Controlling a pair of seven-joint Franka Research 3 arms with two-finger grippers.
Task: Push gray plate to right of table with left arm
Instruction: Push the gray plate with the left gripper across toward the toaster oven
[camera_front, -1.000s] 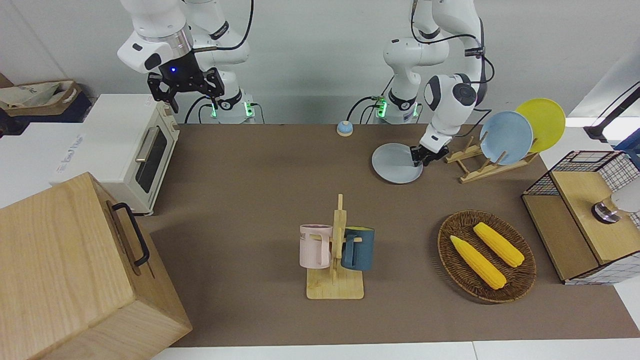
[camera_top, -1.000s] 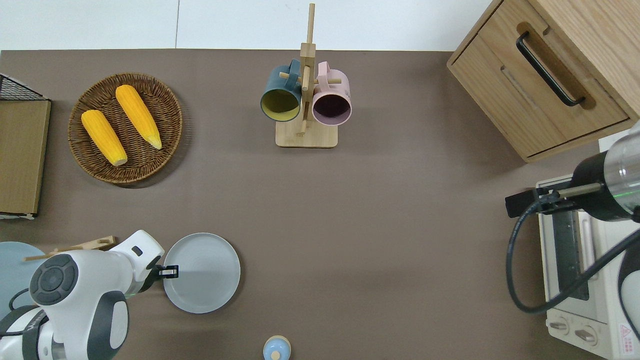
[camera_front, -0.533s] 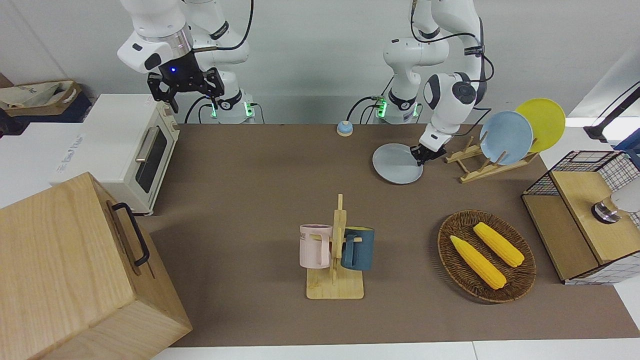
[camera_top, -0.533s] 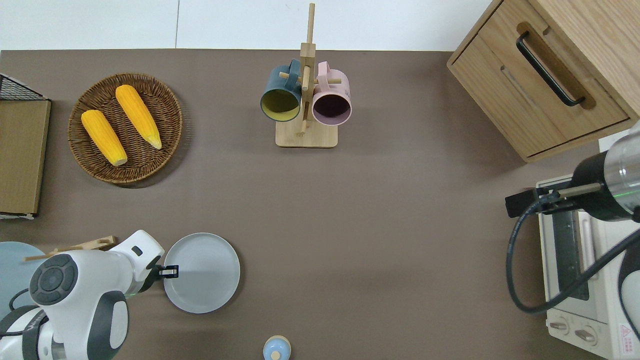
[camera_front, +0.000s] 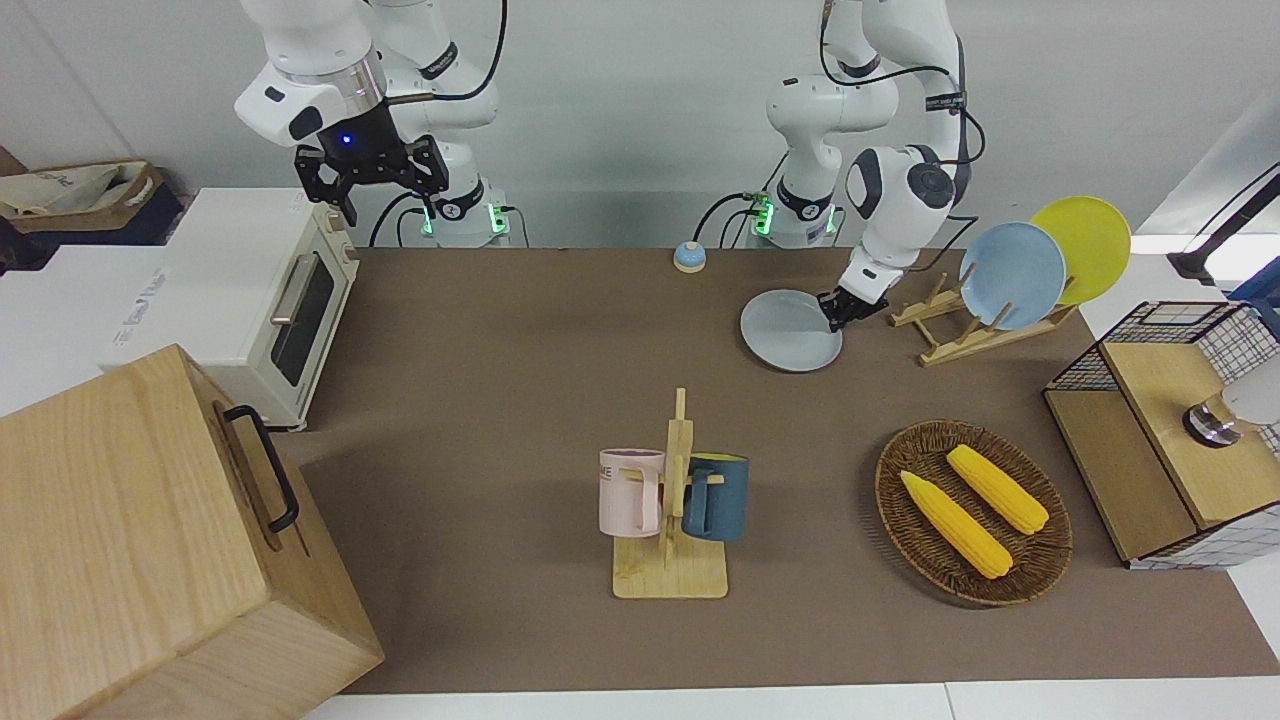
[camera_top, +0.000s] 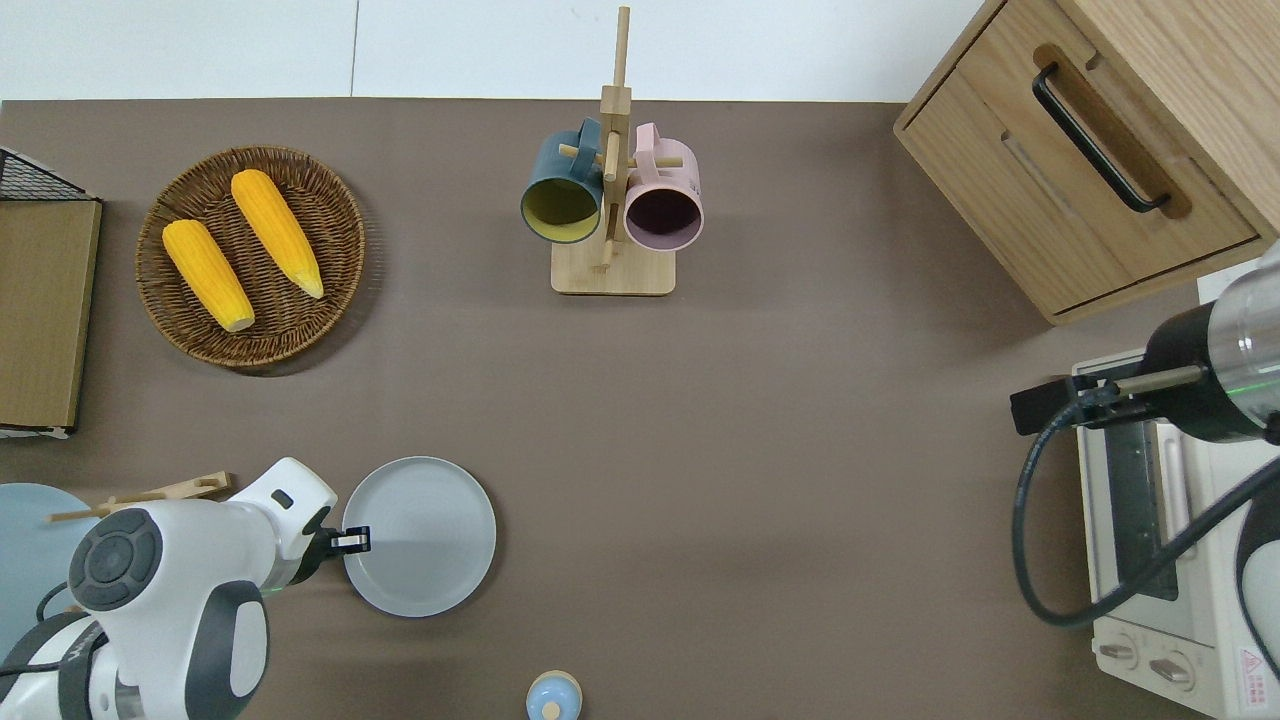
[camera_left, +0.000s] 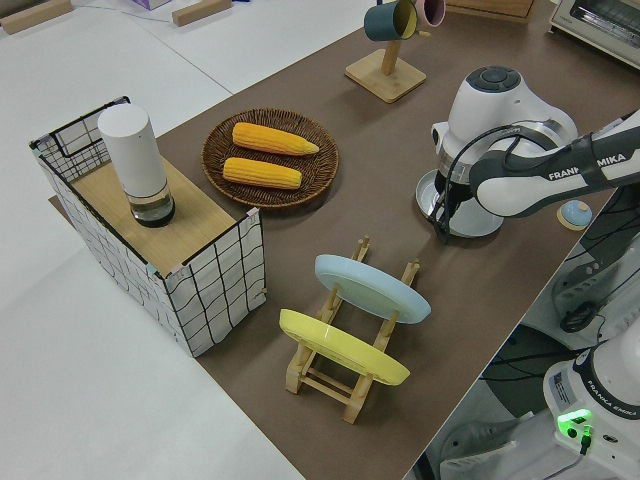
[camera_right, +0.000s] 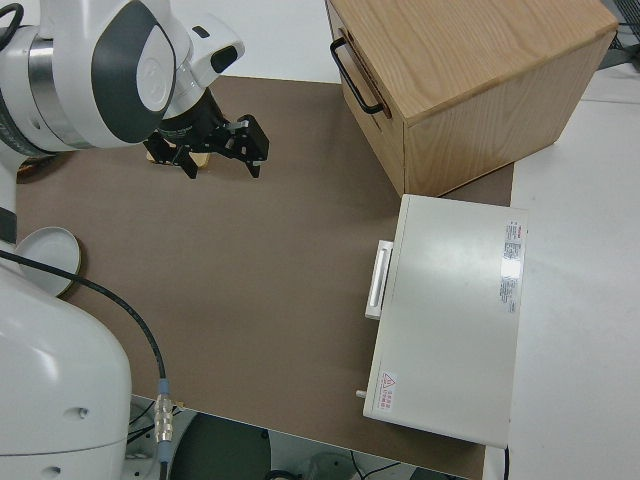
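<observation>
My left gripper (camera_top: 352, 541) is down at the rim of the gray plate (camera_top: 425, 535), lower left of the overhead frame, touching the edge on the left arm's end side. The fingers look pinched together with almost no gap, and they are closed around the rim, gripping it. The plate lies flat on the table (camera_top: 760, 450), in the strip nearest the robots, just beside the wooden plate rack (camera_front: 960, 325) that holds the sky-blue plate (camera_front: 1012, 274) and the yellow plate (camera_front: 1085, 245).

The overhead view barely shows that rack, just a sliver at the lower left edge, while the front and left side views show both plates leaning in it. In the left side view my forearm hides most of the gray plate, so only its rim peeks out at right of centre. The right side view catches just a slice of the plate at its left edge.

My right gripper (camera_front: 372, 176) is parked, fingers spread wide apart.

Readable writing: "FRANKA EMIKA" on my forearm and on the base in the left side view. The pink mug (camera_front: 630, 490) on the mug tree (camera_front: 675, 530) has letters I can't make out
</observation>
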